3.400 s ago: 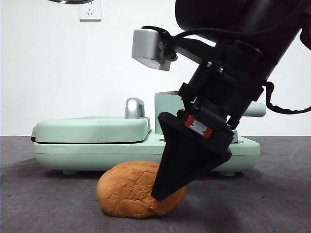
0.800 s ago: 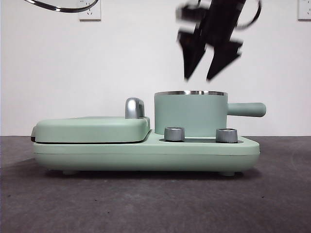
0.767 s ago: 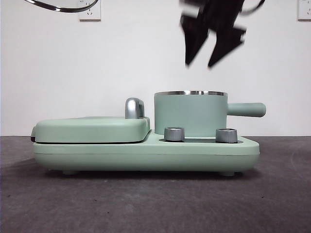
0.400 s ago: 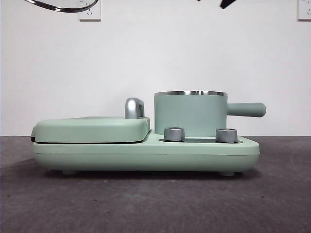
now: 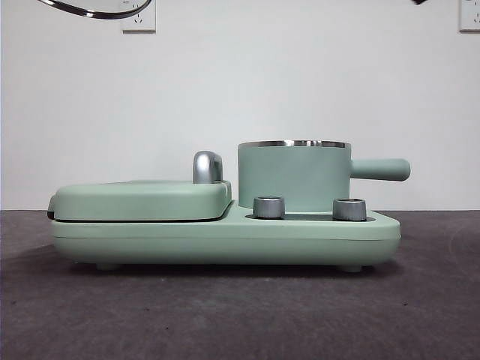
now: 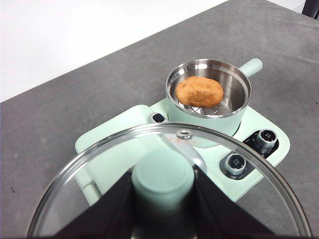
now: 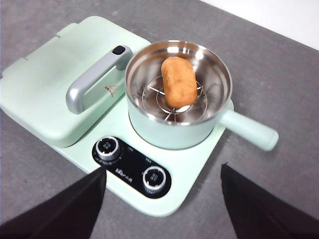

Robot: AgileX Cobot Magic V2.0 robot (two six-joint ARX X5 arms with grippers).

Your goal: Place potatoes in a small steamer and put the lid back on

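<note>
The orange-brown potato (image 7: 178, 81) lies on the wire rack inside the small mint-green steamer (image 7: 177, 94); it also shows in the left wrist view (image 6: 199, 91). In the front view the steamer (image 5: 294, 176) hides the potato. My left gripper (image 6: 162, 181) is shut on the mint knob of the glass lid (image 6: 99, 169) and holds it high, to the side of the steamer (image 6: 209, 94); only the lid's rim (image 5: 97, 9) shows at the front view's top left. My right gripper (image 7: 163, 169) is open and empty, high above the cooker; only a black tip (image 5: 418, 2) shows in the front view.
The steamer stands on a mint-green cooker base (image 5: 225, 240) with two steel dials (image 5: 269, 207) (image 5: 349, 209). A flat griddle lid (image 5: 142, 199) with a chrome handle (image 5: 208, 166) lies shut beside the steamer. The steamer's straight handle (image 5: 381, 169) sticks out sideways. The table is dark grey.
The right gripper, open and empty, has risen from just above the steamer out of the front view's top. Nearly four seconds ago it was at the potato on the table in front.
</note>
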